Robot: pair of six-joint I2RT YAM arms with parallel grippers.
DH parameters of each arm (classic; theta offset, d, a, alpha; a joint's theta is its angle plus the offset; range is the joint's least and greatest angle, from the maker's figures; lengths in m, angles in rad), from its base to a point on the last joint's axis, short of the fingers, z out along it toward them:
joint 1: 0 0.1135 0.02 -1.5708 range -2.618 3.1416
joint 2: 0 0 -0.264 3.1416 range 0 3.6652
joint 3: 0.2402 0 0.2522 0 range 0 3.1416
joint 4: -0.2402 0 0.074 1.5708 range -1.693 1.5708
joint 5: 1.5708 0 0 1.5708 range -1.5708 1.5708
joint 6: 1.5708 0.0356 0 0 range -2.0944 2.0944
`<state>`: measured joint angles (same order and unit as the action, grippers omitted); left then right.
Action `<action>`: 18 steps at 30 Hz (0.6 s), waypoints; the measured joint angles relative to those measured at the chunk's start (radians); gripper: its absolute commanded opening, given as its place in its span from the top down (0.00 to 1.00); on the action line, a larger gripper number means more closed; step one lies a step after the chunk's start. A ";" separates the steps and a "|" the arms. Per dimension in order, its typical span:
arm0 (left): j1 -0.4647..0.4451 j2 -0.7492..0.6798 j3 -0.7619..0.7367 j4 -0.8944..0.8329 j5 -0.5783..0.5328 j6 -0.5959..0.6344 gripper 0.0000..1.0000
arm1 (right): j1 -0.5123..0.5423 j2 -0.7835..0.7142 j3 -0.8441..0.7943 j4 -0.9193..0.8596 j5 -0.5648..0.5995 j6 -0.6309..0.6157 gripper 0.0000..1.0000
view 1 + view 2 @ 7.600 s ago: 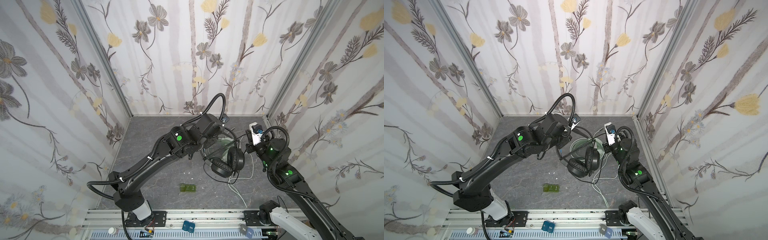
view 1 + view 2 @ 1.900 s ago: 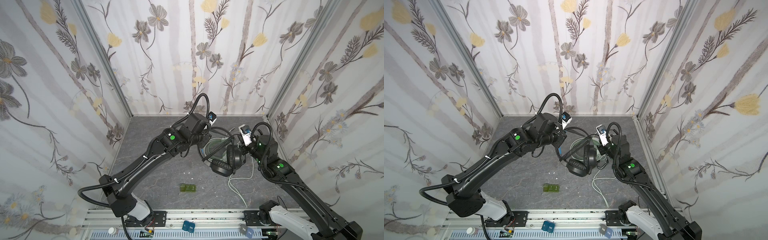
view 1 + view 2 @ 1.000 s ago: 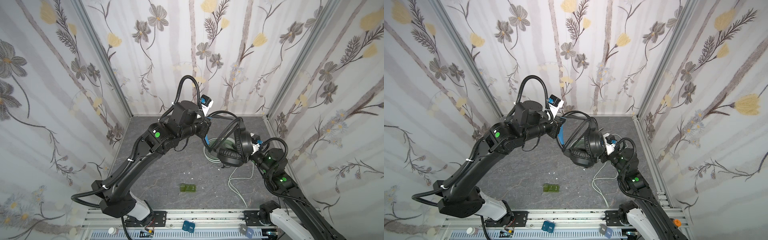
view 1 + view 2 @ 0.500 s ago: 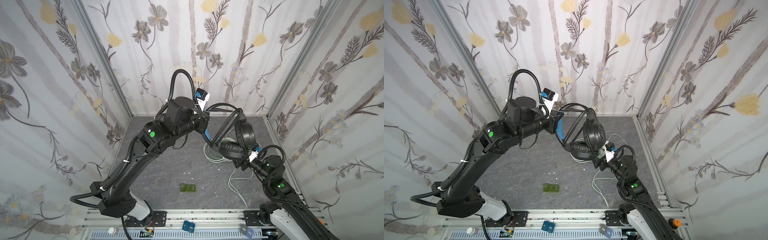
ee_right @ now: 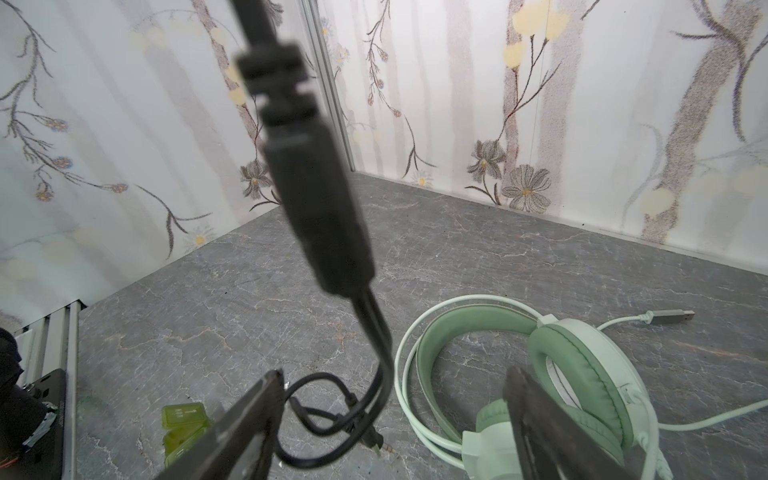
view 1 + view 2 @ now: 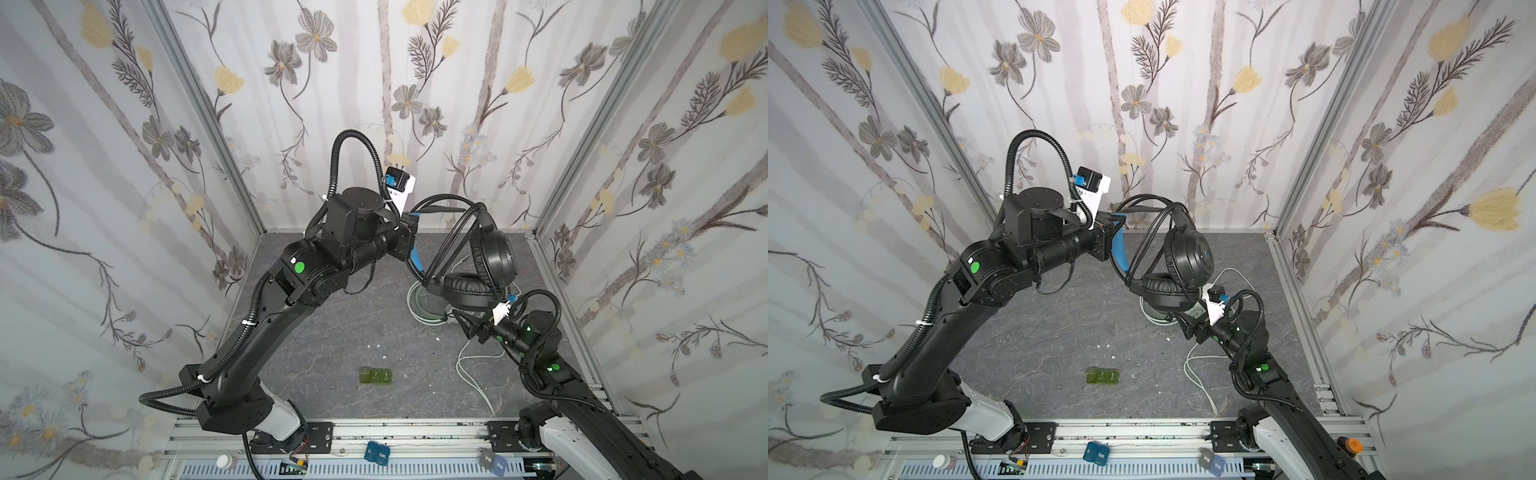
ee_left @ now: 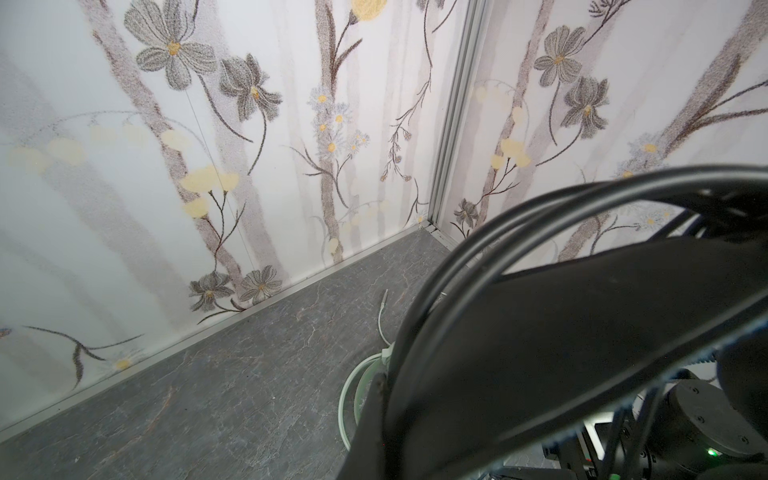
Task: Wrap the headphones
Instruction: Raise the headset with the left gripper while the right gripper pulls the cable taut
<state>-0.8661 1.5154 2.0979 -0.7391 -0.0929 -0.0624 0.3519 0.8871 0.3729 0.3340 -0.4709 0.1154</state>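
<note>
Black and closed, the left gripper [image 6: 410,243] holds the black headphones [image 6: 492,255] by the headband, high above the grey table [image 6: 324,332]. Its jaws are mostly hidden behind the blue inner band [image 6: 417,259], but they seem pressed together on it. On the table below, near the front, lies a small green box [image 6: 375,376], well apart from everything else. The black cable [image 6: 453,230] runs in several loops over the headband and down past the ear cups, which hang one upright and one turned flat. Under them the mint-green headphones [image 6: 419,309] lie on the table, and their pale cable [image 6: 467,368] curls toward the front edge. The right gripper [image 6: 471,328] is just below the hanging ear cups, with its jaws wide apart and nothing held. In the right wrist view the end of the black cable hangs between the two fingers [image 5: 257,399]; I cannot tell if it touches them.
</note>
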 measured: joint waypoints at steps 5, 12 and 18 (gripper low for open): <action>0.004 -0.003 0.012 0.003 0.003 -0.001 1.00 | 0.003 0.000 -0.007 0.034 -0.054 0.007 0.18; 0.011 -0.013 0.019 0.010 0.010 -0.008 1.00 | 0.011 -0.003 -0.023 0.078 -0.095 0.014 0.19; 0.018 -0.015 0.023 0.016 0.018 -0.017 1.00 | 0.013 0.036 -0.019 0.089 -0.097 0.014 0.19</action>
<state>-0.8486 1.5005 2.1204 -0.7231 -0.0750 -0.0792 0.3653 0.9234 0.3534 0.4225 -0.5674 0.1299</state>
